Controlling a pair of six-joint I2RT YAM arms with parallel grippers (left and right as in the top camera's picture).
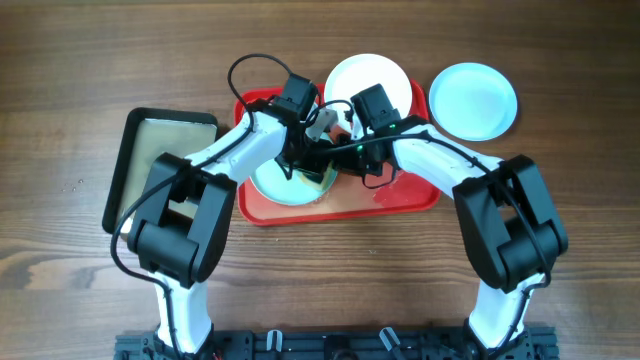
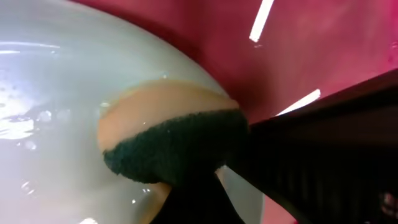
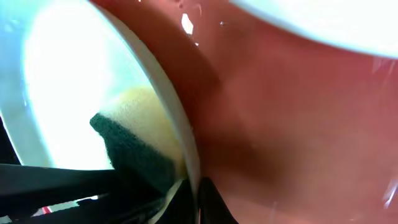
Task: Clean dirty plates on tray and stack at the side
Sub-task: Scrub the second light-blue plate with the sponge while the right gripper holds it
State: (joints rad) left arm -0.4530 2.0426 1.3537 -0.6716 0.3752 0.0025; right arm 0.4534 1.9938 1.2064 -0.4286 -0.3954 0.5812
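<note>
Sponge (image 2: 174, 149) clamped in left fingers (image 2: 317, 162) presses plate (image 2: 50, 124) on tray (image 2: 311, 43).

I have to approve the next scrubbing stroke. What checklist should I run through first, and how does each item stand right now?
1. Sponge gripped by left hand: ok.
2. Sponge resting on the scrubbed plate: ok.
3. Scrubbed plate lies inside the red tray: ok.
4. Right hand firmly pinching that plate's rim: ok.
5. Pale blue plate set off the tray at the side, clear of both arms: ok.
6. White plate on the tray, clean or dirty: cannot tell.
</note>
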